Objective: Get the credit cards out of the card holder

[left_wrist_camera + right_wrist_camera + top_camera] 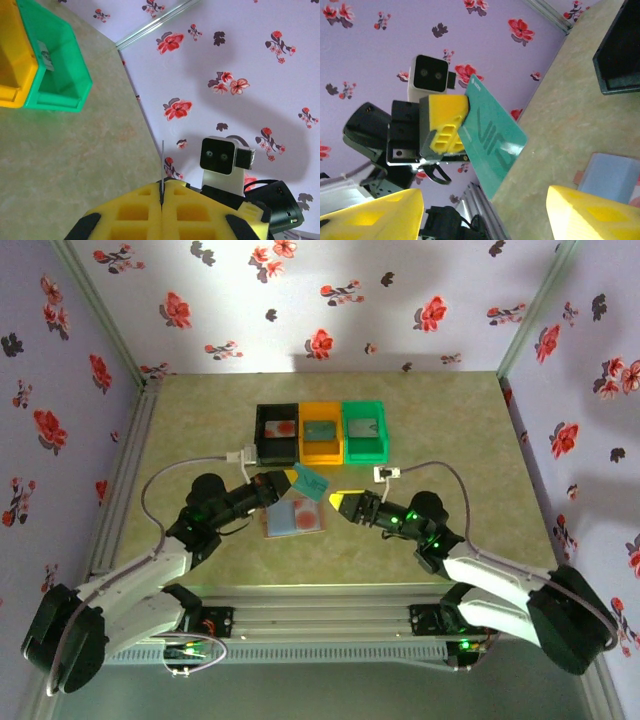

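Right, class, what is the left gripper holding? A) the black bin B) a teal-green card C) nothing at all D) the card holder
B: the left gripper is shut on a teal-green card, which the right wrist view shows sticking out from between its yellow fingers.

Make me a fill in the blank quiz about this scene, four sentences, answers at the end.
1. The card is pinched in the left gripper, whose jaws are ____.
2. The right gripper holds ____.
3. The orange bin stands ____ the black bin and the green bin.
4. The card holder lies ____ on the table.
Answers: shut; nothing; between; open.
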`<action>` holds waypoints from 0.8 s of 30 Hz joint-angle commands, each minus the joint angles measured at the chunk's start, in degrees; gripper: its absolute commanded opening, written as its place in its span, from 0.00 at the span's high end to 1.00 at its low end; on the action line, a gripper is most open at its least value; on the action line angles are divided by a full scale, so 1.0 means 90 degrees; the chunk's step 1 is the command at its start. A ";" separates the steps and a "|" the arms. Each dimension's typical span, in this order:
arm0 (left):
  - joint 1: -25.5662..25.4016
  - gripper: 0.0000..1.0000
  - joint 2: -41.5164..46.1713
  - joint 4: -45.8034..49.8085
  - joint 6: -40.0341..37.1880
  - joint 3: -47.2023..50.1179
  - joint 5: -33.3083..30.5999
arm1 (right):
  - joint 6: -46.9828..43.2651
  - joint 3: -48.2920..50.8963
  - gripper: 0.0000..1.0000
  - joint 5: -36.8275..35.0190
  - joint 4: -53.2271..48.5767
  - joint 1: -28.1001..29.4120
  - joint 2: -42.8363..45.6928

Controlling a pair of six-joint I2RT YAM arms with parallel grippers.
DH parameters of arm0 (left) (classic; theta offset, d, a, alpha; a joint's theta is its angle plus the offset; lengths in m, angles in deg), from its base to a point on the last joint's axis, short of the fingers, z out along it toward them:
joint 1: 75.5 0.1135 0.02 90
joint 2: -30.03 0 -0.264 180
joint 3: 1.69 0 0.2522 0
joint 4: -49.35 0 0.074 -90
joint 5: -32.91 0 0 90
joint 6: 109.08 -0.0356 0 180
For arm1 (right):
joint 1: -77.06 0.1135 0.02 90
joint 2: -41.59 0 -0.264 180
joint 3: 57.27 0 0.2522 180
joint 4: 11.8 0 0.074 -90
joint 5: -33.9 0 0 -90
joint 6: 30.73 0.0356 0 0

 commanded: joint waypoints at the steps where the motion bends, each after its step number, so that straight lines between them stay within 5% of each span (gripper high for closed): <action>1: -0.0103 1.00 -0.0015 -0.0771 0.0176 0.0121 -0.0328 | 0.0501 -0.0139 0.37 0.0007 0.1091 0.0003 -0.0380; 24: -0.0272 1.00 -0.0342 -0.1581 0.0450 0.0401 -0.0434 | 0.0890 -0.0621 0.71 0.0209 0.2380 0.0200 -0.1738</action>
